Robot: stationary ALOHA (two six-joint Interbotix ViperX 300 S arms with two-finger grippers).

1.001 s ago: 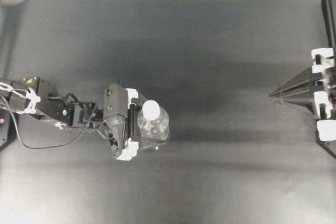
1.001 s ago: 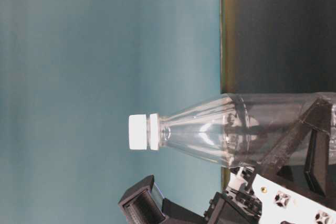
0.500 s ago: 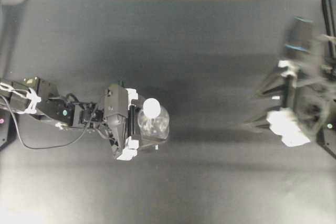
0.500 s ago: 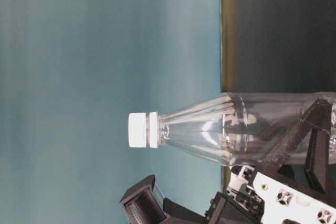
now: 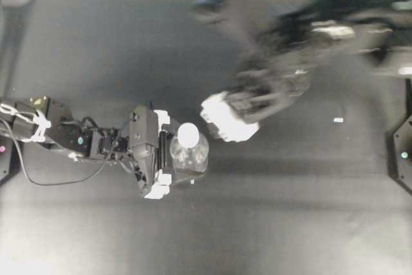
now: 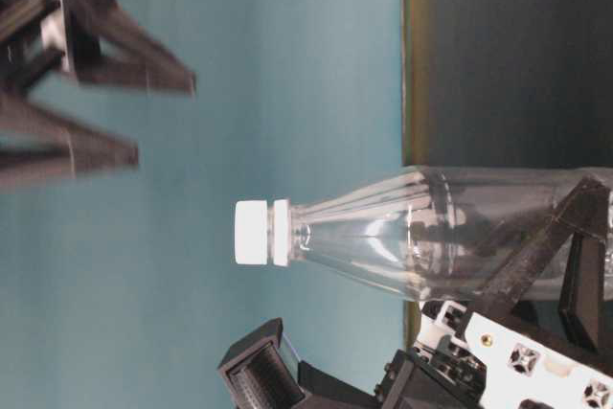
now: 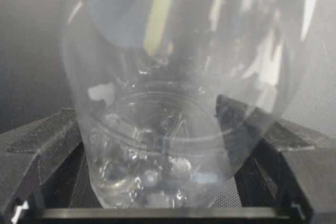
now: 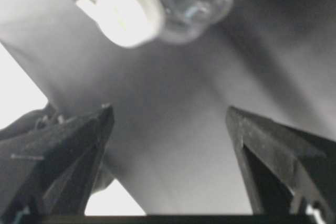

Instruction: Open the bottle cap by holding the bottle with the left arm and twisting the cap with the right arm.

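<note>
Dark tabletop (image 5: 77,223): left end effector (image 5: 168,154) clamps the bottle (image 5: 190,154) upright a little left of its middle, bottle cap (image 6: 252,232) on; right end effector (image 6: 134,112), jaws wide and empty, hangs short of it. Twisting remains.

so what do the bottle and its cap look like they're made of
The bottle looks like thin clear plastic with a glossy finish: you see straight through it, and bright reflections streak its moulded ridges. The cap seems to be opaque white plastic, fairly matt, with no glare on it.
</note>
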